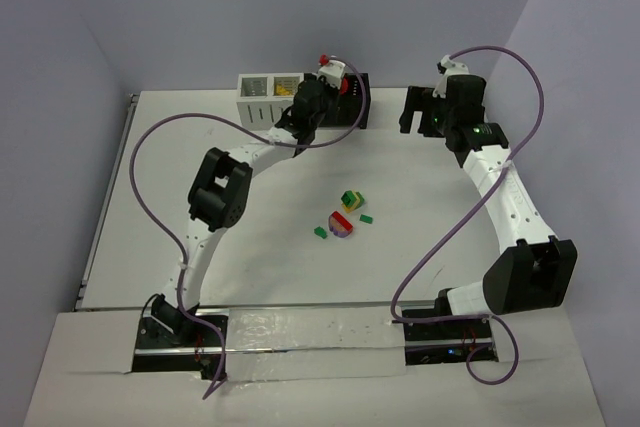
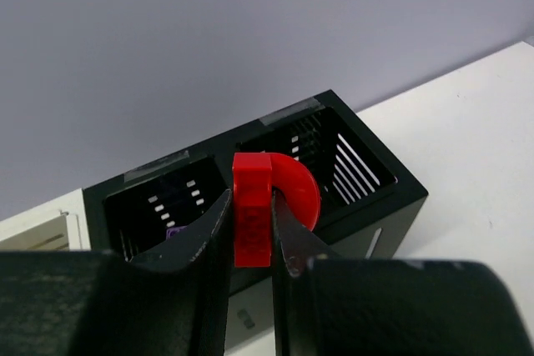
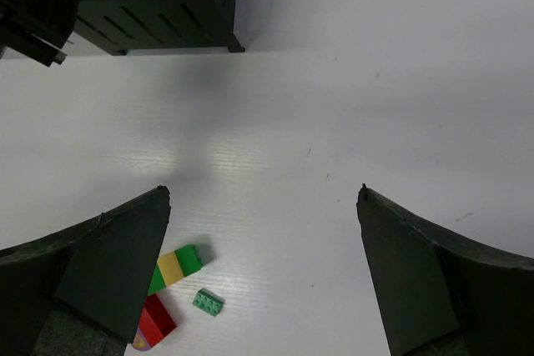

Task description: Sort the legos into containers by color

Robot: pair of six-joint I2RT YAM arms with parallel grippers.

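Observation:
My left gripper [image 2: 250, 235] is shut on a red lego [image 2: 253, 206] with a rounded arch part, held just above the black container [image 2: 392, 193], over the wall between its two compartments. From above, the left gripper [image 1: 322, 75] hovers at the row of containers, where the white container [image 1: 258, 99] holds something yellow. Loose legos lie mid-table: a green-yellow stack [image 1: 350, 199], a red-purple piece [image 1: 341, 224] and small green bricks [image 1: 366, 216]. My right gripper [image 3: 263, 193] stands open and empty above the table, with the green-yellow stack [image 3: 177, 266] and a green brick [image 3: 208, 301] near its left finger.
A purple piece [image 2: 175, 233] lies in the black container's left compartment. The right arm [image 1: 470, 132] stands at the back right, just right of the containers. Purple cables loop over both arms. Walls close the table at the back and sides.

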